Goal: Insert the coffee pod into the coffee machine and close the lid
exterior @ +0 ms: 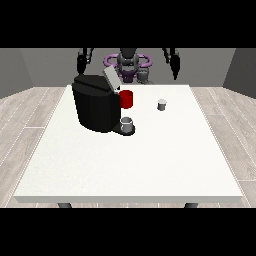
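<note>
The coffee pod (161, 104) stands upright on the table (150, 160), right of the coffee machine (97, 102), nearer the hand at the view's right (175, 67), whose finger state I cannot tell.

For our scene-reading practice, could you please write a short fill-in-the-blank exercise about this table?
1. The lid of the black coffee machine stands ____.
2. The small grey coffee pod rests on the ____ table.
3. A cup sits on the machine's base, and the part beside the lid is coloured ____.
4. Both hands hang ____ the table's far edge.

Missing words: open; white; red; above
</note>
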You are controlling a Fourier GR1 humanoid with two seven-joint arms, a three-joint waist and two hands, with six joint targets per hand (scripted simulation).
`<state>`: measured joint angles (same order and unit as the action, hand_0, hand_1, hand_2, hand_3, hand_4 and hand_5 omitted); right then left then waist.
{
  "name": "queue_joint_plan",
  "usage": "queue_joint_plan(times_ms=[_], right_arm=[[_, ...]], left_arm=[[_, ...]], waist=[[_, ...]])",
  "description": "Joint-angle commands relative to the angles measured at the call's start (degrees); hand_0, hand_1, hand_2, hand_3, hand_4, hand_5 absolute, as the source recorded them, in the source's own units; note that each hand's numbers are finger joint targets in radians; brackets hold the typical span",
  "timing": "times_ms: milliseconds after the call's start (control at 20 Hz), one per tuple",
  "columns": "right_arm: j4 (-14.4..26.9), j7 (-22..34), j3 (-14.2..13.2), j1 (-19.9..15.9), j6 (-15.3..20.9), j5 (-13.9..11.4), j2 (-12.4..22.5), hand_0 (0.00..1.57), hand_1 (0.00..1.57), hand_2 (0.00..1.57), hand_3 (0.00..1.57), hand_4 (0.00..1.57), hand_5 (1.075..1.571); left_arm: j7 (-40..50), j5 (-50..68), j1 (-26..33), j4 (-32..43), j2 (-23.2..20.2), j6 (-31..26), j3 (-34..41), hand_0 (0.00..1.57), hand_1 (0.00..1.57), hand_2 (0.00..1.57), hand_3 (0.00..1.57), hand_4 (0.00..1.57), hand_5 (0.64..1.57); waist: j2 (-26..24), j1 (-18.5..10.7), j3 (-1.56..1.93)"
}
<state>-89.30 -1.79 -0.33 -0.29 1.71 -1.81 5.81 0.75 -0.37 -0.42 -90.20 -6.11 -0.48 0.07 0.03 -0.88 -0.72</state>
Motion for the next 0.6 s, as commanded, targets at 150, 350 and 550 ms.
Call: queue_joint_plan(times_ms=[150,350,550], right_arm=[[1.8,-0.6,-1.6,0.9,-3.2,4.1,-0.6,0.00,0.00,0.00,0.00,0.33,1.571],[2.5,-4.2,-4.3,0.3,0.0,6.7,-4.2,0.00,0.00,0.00,0.00,0.33,1.571],[5.1,-6.7,-4.8,-0.3,-0.7,6.8,-3.7,0.00,0.00,0.00,0.00,0.35,1.571]], left_arm=[[-3.2,0.9,0.5,0.9,2.9,-2.6,-2.9,0.00,0.00,0.00,0.00,0.73,1.571],[-3.5,3.9,0.3,-1.1,3.0,-6.8,-4.5,0.00,0.00,0.00,0.00,0.72,1.571],[-5.1,-0.9,1.1,-0.4,0.4,-7.2,-4.9,0.00,0.00,0.00,0.00,0.66,1.571]], waist=[[-1.2,1.3,0.72],[-1.7,1.5,0.73],[-1.0,0.5,0.72]])
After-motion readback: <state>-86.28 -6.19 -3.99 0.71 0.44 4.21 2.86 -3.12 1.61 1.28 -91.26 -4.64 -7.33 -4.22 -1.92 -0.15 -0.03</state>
